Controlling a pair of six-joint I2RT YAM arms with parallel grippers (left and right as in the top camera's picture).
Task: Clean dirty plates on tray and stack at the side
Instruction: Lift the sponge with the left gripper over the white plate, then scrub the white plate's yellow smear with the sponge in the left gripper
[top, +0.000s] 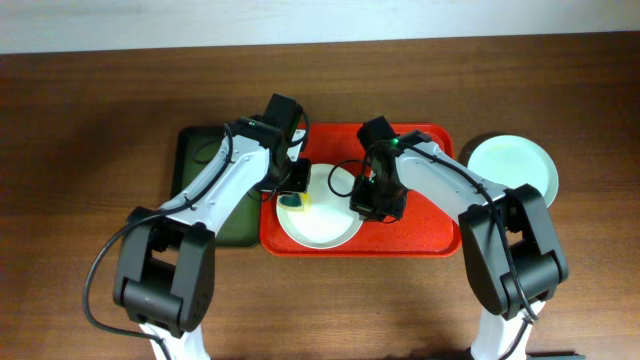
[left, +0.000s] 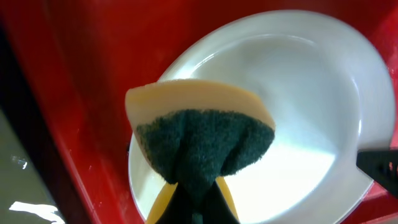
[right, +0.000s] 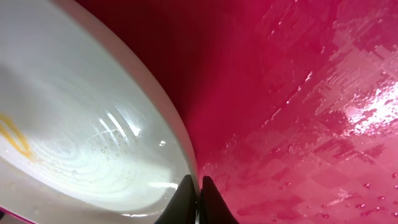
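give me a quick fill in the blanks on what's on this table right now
1. The left gripper is shut on a ____.
2. The right gripper pinches the rim of the white plate, which lies on the ____ tray.
3. The lone plate off that tray is pale ____.

Missing words: sponge; red; green.

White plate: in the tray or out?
In. The plate sits inside the red tray; the right pincer is shut on its rim.
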